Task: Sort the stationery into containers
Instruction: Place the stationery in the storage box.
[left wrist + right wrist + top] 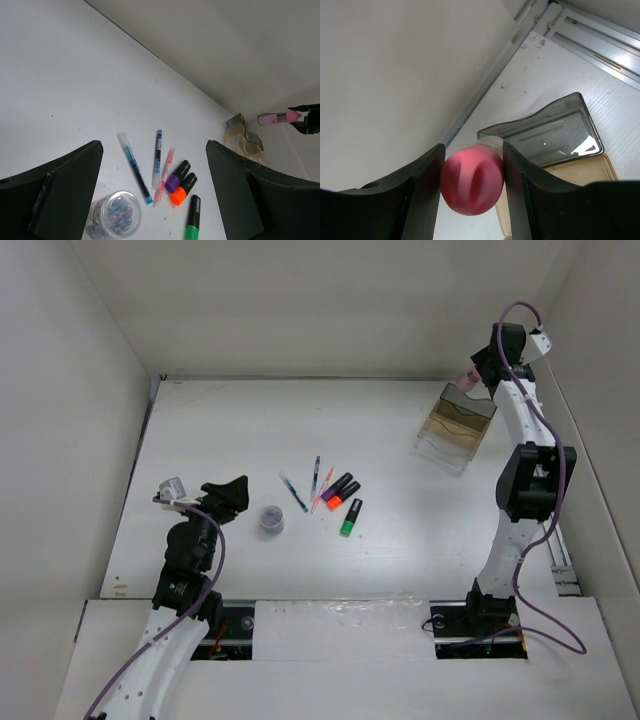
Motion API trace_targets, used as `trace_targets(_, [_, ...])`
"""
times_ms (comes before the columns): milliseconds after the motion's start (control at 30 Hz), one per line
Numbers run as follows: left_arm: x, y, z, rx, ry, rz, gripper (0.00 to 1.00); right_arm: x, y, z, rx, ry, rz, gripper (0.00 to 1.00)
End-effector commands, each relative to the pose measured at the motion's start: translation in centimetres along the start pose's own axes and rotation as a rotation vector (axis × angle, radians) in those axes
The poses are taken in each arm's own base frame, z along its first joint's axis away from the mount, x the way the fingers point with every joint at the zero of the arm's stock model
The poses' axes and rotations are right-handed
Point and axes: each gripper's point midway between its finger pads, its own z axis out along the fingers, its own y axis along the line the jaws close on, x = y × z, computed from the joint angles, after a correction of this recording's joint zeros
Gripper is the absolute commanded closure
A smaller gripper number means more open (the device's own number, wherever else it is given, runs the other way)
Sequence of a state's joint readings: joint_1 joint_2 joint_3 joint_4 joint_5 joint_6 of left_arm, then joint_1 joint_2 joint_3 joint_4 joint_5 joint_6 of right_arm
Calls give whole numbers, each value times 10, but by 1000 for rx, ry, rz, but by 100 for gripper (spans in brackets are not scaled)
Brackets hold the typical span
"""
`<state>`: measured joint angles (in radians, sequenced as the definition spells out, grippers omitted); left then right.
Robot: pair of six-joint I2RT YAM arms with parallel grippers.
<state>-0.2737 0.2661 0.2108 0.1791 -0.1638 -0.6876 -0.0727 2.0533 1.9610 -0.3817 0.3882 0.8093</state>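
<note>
Leftmost, the left gripper (228, 492) hovers with jaws spread wide, holding nothing, near the pot (271, 519). Pens (294, 492) and markers (343, 495) lie beside the pot, their labels too small to read. Far right, the right gripper (478, 372) pinches the pink-capped bottle (471, 186) above the organiser's (457, 425) far end.

Lab booth (white walls (90, 390), table (250, 430))
</note>
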Motion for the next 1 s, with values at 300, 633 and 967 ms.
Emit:
trace_targets(300, [-6,-12,3,51,-25,4,18,-3,15,26,-15,-42,-38,84])
trace_targets(633, [-1,-7,6,32,-4,9,18,33,-6,51,32,21,-82,83])
trace_targets(967, [0,-7,8,30,-2,10,18,59,-14,60,65,49,-121,41])
